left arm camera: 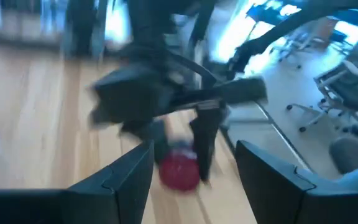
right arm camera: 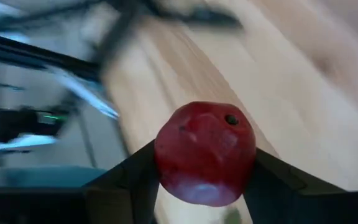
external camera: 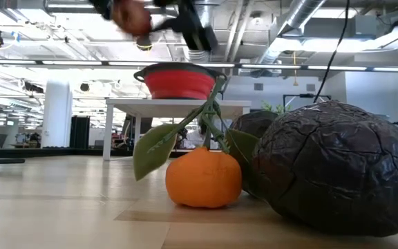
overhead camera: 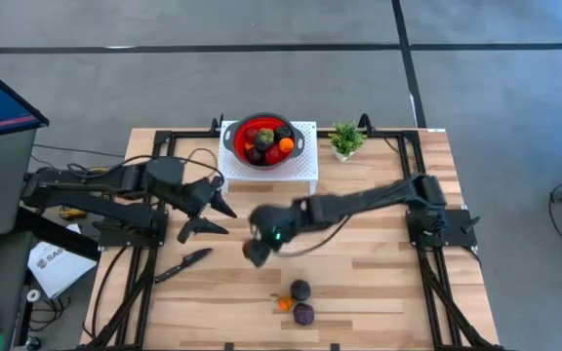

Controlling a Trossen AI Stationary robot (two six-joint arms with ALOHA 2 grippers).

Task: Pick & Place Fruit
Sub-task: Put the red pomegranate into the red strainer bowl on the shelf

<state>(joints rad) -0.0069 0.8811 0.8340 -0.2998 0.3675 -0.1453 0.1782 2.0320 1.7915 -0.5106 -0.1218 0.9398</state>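
Note:
My right gripper (overhead camera: 259, 252) reaches from the right to the table's middle and is shut on a red round fruit (right arm camera: 205, 152), which also shows high up in the low view (external camera: 133, 17). My left gripper (overhead camera: 220, 219) hovers open just left of it, touching nothing, and its wrist view shows the red fruit (left arm camera: 180, 169) beyond its fingers. Two dark purple fruits (overhead camera: 301, 290) (overhead camera: 303, 314) and a leafy orange (external camera: 204, 178) rest on the table near the near edge. The red bowl (overhead camera: 238, 136) on a white stand holds several fruits. My right gripper pinches the red fruit between its two fingers (right arm camera: 135, 177), one on each opposite side (right arm camera: 166, 155). The fingers come slanting down from the table's right. The fruit is lifted clear of the table.
A black knife (overhead camera: 183, 263) lies on the table left of centre, near my left arm. A small green potted plant (overhead camera: 346, 139) stands right of the white stand (overhead camera: 305, 175) at the far edge. Bare wood lies between the stand and the loose fruit.

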